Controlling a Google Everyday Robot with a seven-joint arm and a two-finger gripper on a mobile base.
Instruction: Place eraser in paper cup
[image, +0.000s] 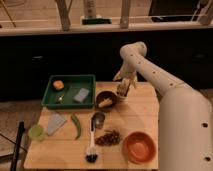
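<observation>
Farthest left of the dark brown bowl (106, 100), near the front-left corner of the surface (142, 112), I saw a green cup (36, 132) with a grey pad (55, 122) just beside it. Behind those, left of the bowl, sat the green tray (69, 89), holding an orange thing (58, 85) and a grey block (81, 95). A green pepper (76, 125) lay in front and left of the bowl. The shiny metal cup (98, 119) stood just in front of the bowl, and a brush (91, 150) lay nearer still. The paper cup (122, 96) stood just right of the bowl. The gripper (125, 86) hung directly over that cup. It was parted and not holding anything. Well in front and right of the bowl sat an orange bowl (139, 146).
</observation>
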